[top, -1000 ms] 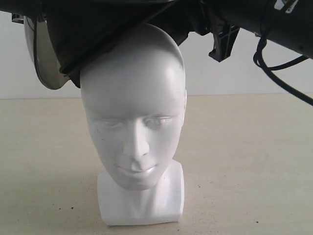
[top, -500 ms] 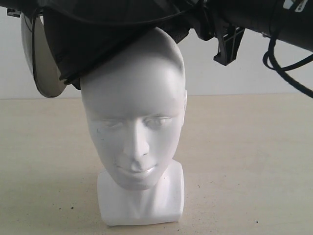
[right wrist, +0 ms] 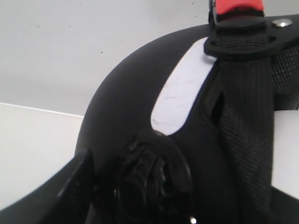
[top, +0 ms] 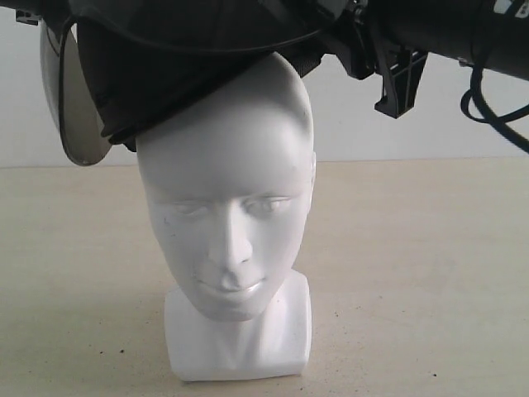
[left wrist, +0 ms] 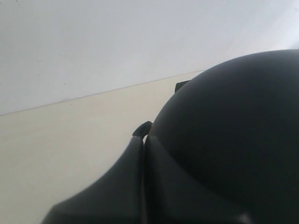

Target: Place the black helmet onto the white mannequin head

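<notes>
The black helmet (top: 173, 58) sits at the top of the exterior view, tilted over the crown of the white mannequin head (top: 227, 207). Its rim appears to touch the skull on the view's right side. The rim line slopes: low on the view's left, where the tinted visor (top: 70, 95) hangs clear beside the temple, and high on the right. The head stands upright on its block base on the table (top: 413, 289), facing the camera.

Right gripper (top: 357, 43) meets the raised rim edge. Its wrist view shows only the shell, a chin strap (right wrist: 243, 116) and a pivot knob (right wrist: 152, 182), so how far the jaws stand apart cannot be told. The left wrist view shows the domed shell (left wrist: 233, 140) close up. A dark form (left wrist: 107, 196) may be a finger of the left gripper, but its state cannot be told either.

Judgement: the helmet is not yet seated. The coming move turns on that slope — the shell lies off-centre toward the view's left and must level and descend. The right arm is nearer the high side.
</notes>
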`<state>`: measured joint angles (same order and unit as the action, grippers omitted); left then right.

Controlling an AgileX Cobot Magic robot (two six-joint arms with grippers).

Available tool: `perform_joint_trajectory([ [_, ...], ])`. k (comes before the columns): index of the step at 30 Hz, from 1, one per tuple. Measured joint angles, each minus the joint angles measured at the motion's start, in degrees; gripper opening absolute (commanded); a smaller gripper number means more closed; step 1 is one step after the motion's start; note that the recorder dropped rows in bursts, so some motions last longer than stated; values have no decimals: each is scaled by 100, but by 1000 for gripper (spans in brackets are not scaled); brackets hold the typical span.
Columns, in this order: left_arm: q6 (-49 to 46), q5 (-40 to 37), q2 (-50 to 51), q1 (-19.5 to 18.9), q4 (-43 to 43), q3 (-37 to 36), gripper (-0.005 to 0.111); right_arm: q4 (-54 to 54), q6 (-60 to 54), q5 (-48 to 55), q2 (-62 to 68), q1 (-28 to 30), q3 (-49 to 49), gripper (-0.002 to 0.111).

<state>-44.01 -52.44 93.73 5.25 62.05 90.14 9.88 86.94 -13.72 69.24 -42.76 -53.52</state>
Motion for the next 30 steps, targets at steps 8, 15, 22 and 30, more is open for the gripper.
perform_joint_trajectory([
  [8,13,403,-12,102,203,0,4,-11,-24,78,-10,0,0,43],
  [15,45,-202,-252,274,1172,112,4,-134,14,206,1,0,-11,43],
  [22,45,-849,-302,319,1489,143,4,-199,59,326,1,0,-11,43],
  [30,45,-992,-329,337,1489,143,4,-248,-44,570,-110,0,-11,43],
])
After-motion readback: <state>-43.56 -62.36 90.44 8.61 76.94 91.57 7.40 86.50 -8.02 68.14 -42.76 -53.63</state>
